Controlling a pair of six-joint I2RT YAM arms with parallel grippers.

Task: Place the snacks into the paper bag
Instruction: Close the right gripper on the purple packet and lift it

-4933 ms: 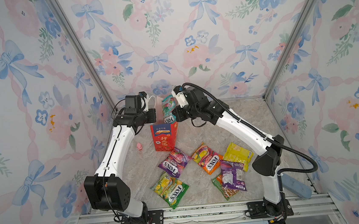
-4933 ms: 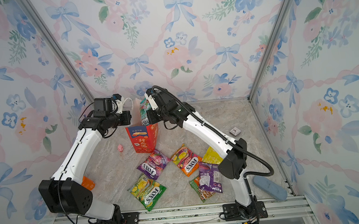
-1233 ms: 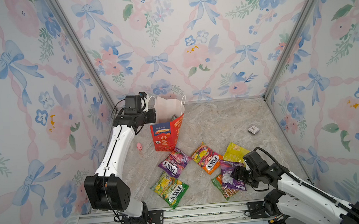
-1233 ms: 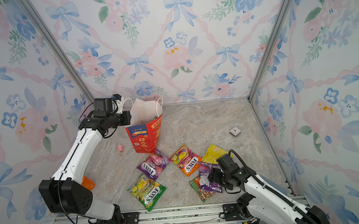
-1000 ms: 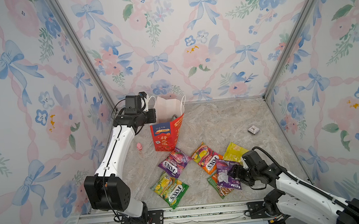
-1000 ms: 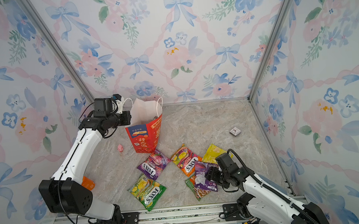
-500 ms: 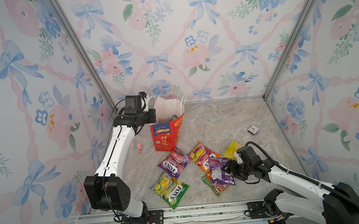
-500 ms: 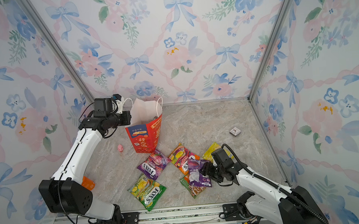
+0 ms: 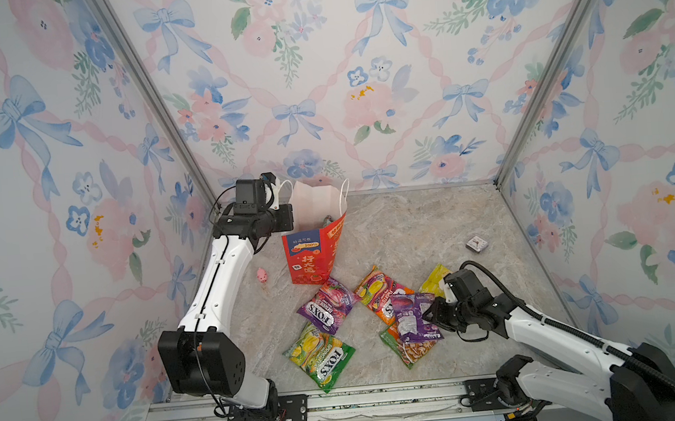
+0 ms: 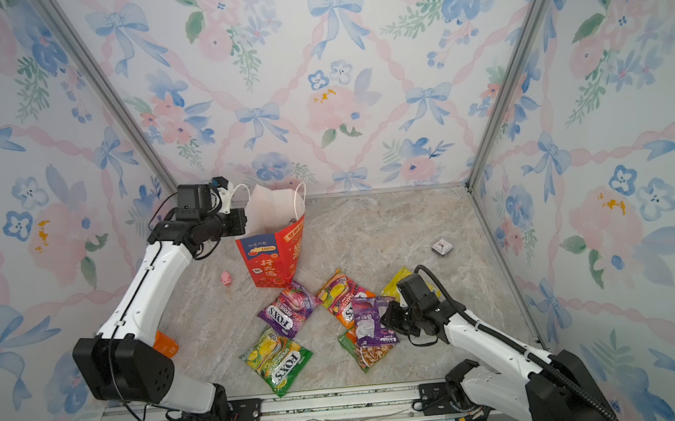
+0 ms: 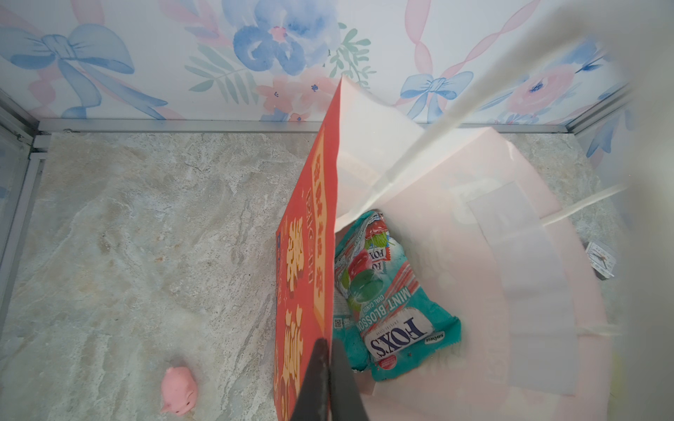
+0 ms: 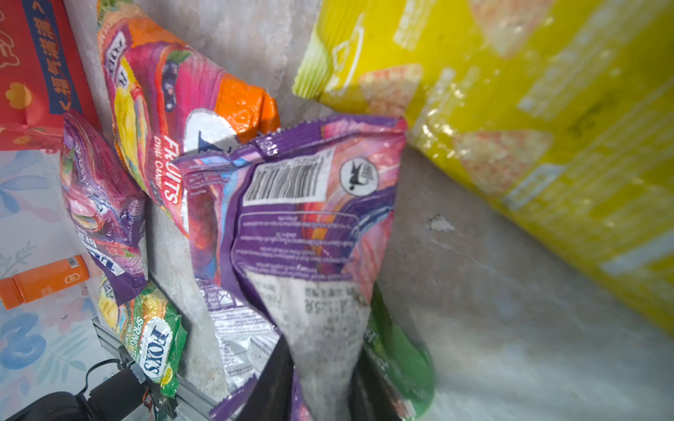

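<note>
The right gripper (image 12: 322,386) pinches one end of a purple packet (image 12: 302,226) between its two dark fingers (image 12: 273,379). The packet's back faces the camera (barcode and small print). Its far end overlaps an orange FOX'S packet (image 12: 164,109) marked FRUITS, and a green packet (image 12: 397,350) lies partly under it by the fingers. A yellow packet (image 12: 510,109), blurred, lies near it across a strip of bare marble table (image 12: 474,291). Just beside the orange one lies a purple FOX'S packet (image 12: 102,204), with a green FOX'S packet (image 12: 146,328) past it. A corner of the red paper bag (image 12: 33,73) shows behind them. An orange tube (image 12: 43,280) shows farther off.
</note>
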